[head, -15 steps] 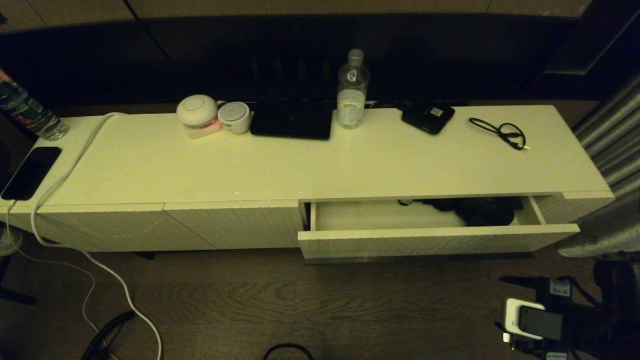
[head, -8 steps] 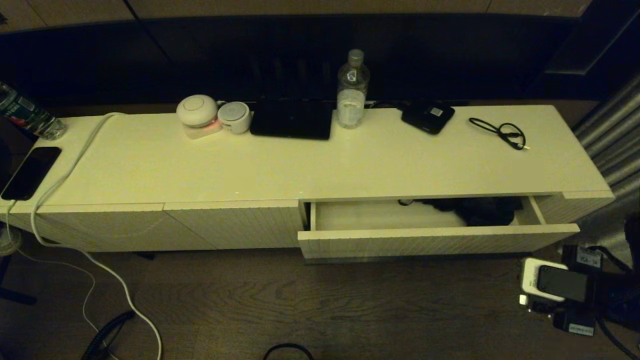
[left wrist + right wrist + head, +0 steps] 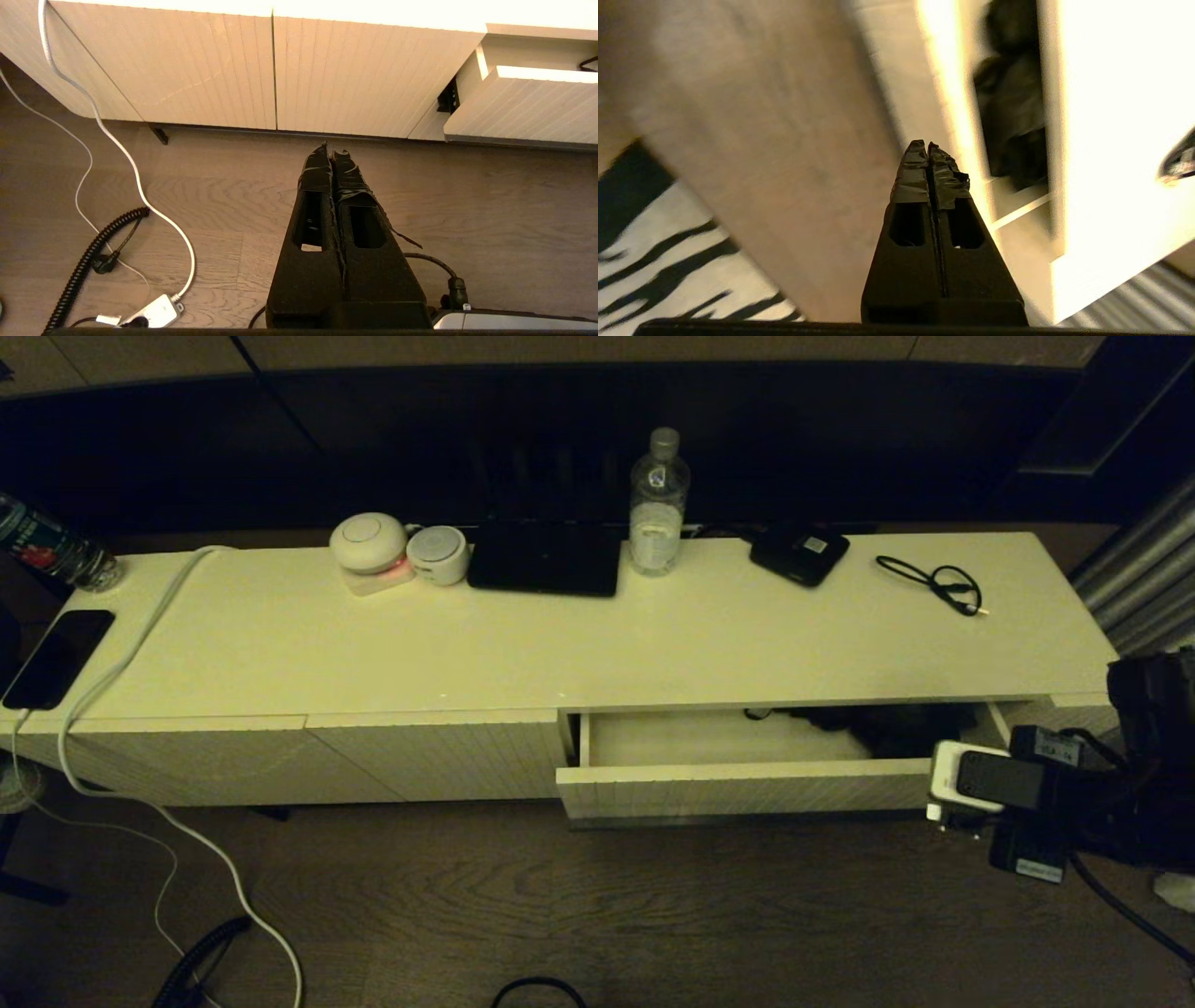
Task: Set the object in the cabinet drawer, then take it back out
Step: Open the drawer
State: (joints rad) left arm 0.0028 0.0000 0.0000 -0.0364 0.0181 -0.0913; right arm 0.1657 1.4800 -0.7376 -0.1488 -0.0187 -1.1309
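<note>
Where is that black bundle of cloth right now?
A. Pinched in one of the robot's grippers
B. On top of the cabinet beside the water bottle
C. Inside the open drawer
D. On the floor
C. The black garment lies at the right end of the open cabinet drawer; the right gripper is shut on nothing beside the drawer front, and the left gripper is shut over the floor.

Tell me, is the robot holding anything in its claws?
No. The right gripper is shut on nothing, beside the open drawer. The left gripper is shut and empty too. The black garment lies inside the drawer.
</note>
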